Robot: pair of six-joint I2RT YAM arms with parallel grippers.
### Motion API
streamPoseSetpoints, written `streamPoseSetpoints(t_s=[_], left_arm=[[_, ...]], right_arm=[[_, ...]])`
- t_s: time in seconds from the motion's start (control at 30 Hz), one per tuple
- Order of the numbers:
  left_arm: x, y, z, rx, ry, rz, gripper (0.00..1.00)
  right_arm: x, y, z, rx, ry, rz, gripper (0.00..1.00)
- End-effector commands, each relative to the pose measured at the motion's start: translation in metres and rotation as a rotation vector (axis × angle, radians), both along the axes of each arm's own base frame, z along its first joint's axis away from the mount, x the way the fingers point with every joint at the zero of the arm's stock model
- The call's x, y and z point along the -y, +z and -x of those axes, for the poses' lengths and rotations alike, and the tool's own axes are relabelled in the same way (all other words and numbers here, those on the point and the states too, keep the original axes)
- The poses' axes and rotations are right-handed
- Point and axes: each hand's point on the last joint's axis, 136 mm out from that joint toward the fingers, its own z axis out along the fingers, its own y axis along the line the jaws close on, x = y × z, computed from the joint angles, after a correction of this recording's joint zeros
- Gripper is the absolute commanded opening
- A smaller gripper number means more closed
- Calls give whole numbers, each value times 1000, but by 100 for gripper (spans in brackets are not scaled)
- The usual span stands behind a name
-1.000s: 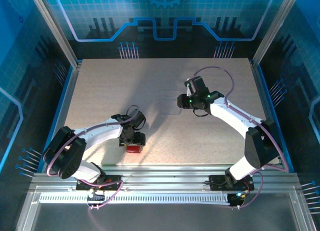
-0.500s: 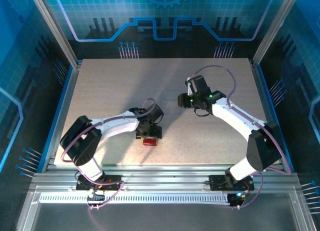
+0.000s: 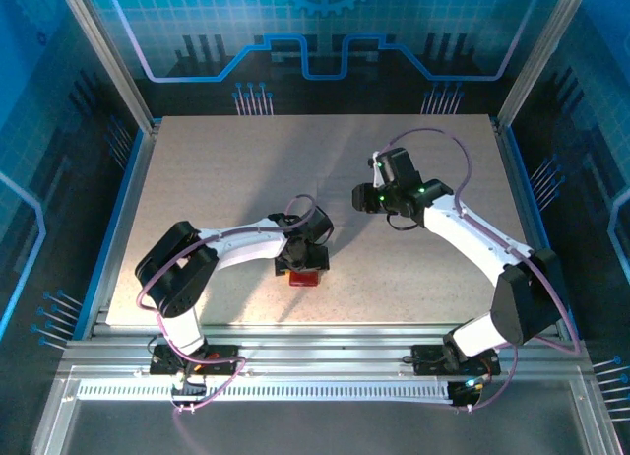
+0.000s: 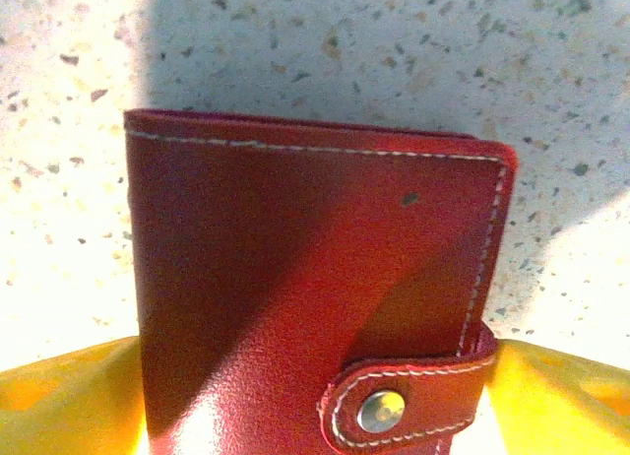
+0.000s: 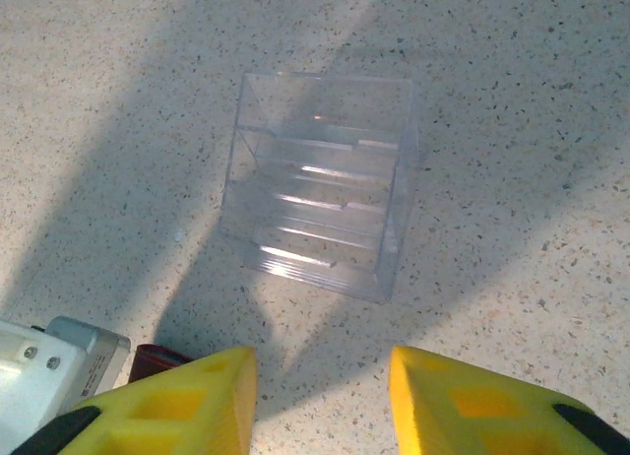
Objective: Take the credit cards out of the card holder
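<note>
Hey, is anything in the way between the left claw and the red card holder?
Nothing visible does. The card holder lies closed, tab snapped, right below the left claw, its yellow fingers flanking the sides.

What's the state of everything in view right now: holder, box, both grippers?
card holder: closed, lying on the table, red cover up.
snap strap: fastened across the holder's edge.
clear tiered box: on the table, no cards seen in it.
left gripper: fingers on either side of the card holder; gripping or not, unclear.
right gripper: open, nothing between the fingers, near the box.
</note>
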Motion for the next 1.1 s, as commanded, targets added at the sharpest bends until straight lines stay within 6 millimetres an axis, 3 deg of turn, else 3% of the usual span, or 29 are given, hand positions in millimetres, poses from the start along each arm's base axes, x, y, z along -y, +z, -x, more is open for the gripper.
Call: streamPoseSetpoints(t_s=[0.0,0.27,0.63,0.9,1.07], left_arm=[[10,7,-10,33,7,19,90],[9,31,-11,78,37,138,93],[9,20,17,-18,39,272,92],[26,30,18,-7,35,381,84],[16,43,13,43,58,388,85]], right_arm=[[4,1,9,-21,-2,-14,42],[-10,6,23,-33,24,-25,42],[-23,2,38,-48,24,-38,42],[-27,9,42,-42,20,-74,42],[-22,5,46,-70,11,-56,42]])
